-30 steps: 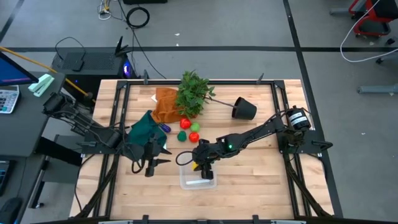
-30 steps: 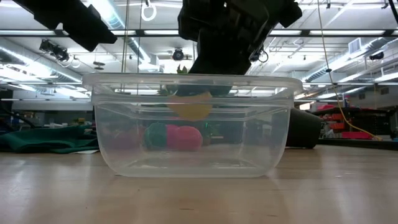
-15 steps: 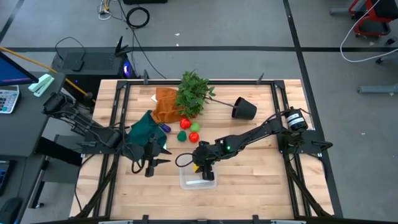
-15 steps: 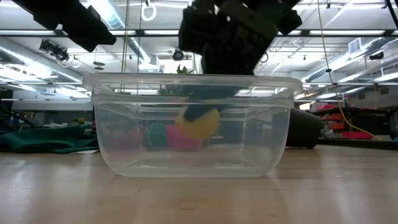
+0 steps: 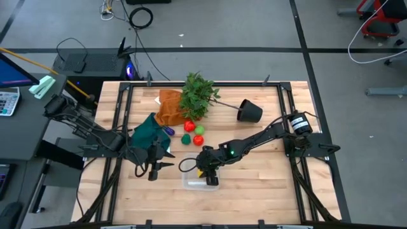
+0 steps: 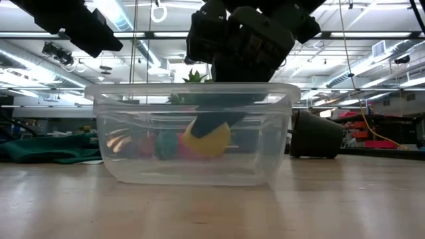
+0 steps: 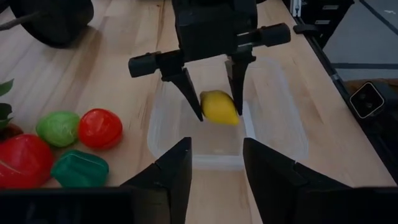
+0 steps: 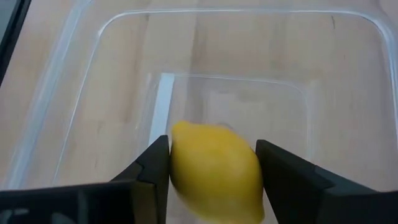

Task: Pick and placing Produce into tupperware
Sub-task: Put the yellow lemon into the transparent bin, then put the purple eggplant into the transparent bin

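Right gripper (image 7: 214, 93) is lowered inside the clear plastic tub (image 7: 283, 112), which sits on the tabletop (image 5: 267, 178) near its front edge. A yellow lemon (image 8: 214, 174) sits between its two fingers, touching the finger (image 8: 152, 168) on one side; on the other side contact cannot be confirmed, so a firm pinch cannot be told. In the low view the lemon (image 6: 207, 138) hangs above the tub floor, not resting on it.

Left gripper (image 5: 154, 166) waits just beside the tub, over bare wood, fingers spread and empty.

Remaining produce lies behind the tub: two red pieces (image 7: 101, 127), a light green piece (image 7: 59, 127) and a dark green piece (image 7: 79, 169), clustered close together. A purple piece (image 5: 168, 131) lies at the edge of the green cloth (image 5: 149, 132). A leafy plant (image 5: 198, 95) and a tipped black pot (image 5: 249, 112) lie farther back
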